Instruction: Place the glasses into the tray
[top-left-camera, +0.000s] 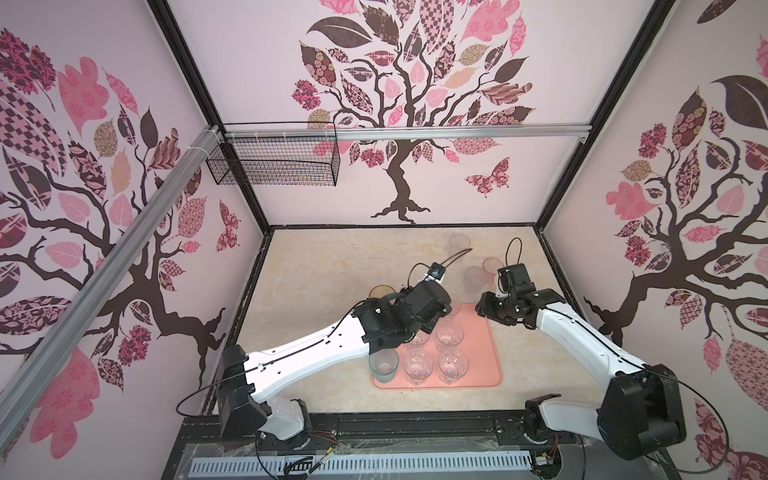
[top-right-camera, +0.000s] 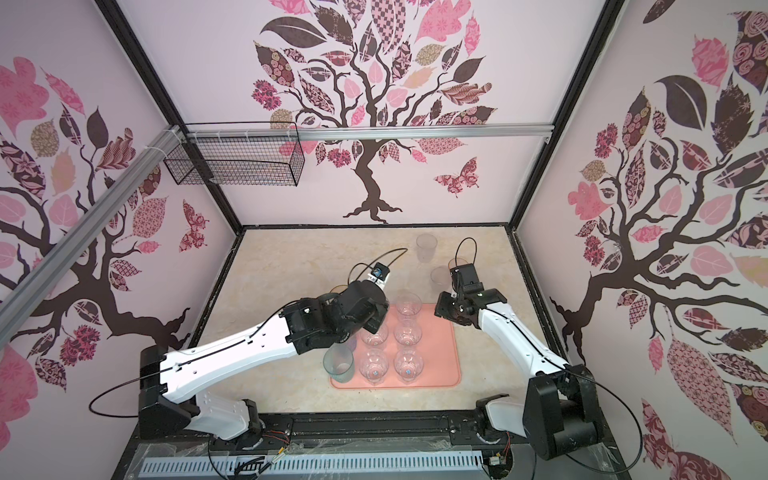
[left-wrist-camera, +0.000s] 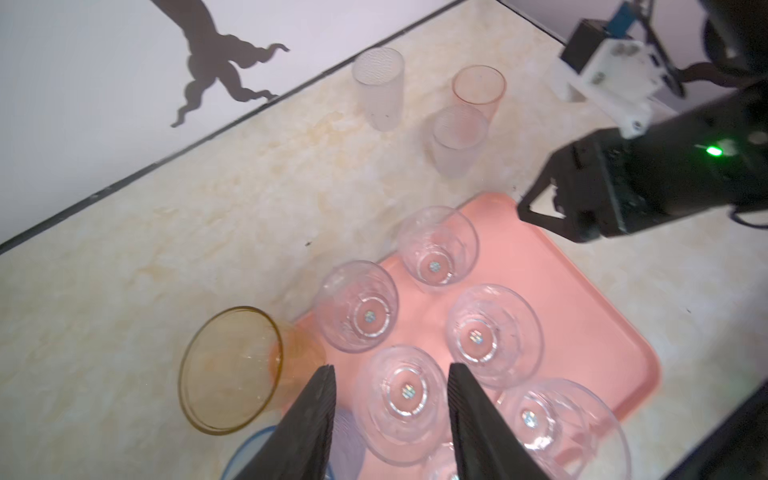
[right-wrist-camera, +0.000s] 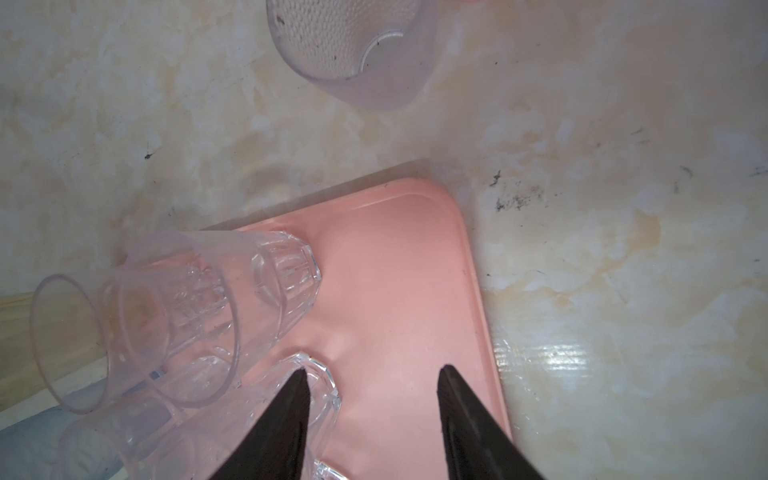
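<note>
Holding the left gripper high above a clear glass (left-wrist-camera: 405, 390): black fingers (left-wrist-camera: 316, 415) spread, empty, touching nothing. Stands upright on the tray (left-wrist-camera: 561, 311), straight below that gripper. Back toward the wrist, a teal glass (top-left-camera: 383, 365) at the tray's corner. Just outside one finger, an amber glass (left-wrist-camera: 230, 370), on or off the tray's edge unclear. Ahead of the fingertips, more clear tumblers (left-wrist-camera: 494, 332) upright on the tray in pairs. Farther ahead, off the tray on the tabletop (left-wrist-camera: 208, 249), two frosted glasses (left-wrist-camera: 379, 87) and a pinkish glass (left-wrist-camera: 478, 87).

Holding the right gripper (right-wrist-camera: 372, 370) spread as well, pinching nothing, above a bare corner of the tray. Beside one finger, a faceted tumbler (right-wrist-camera: 320, 386) on the tray. Beyond the fingertips, past the tray's corner, a dotted frosted glass (right-wrist-camera: 353, 54) on the tabletop.
</note>
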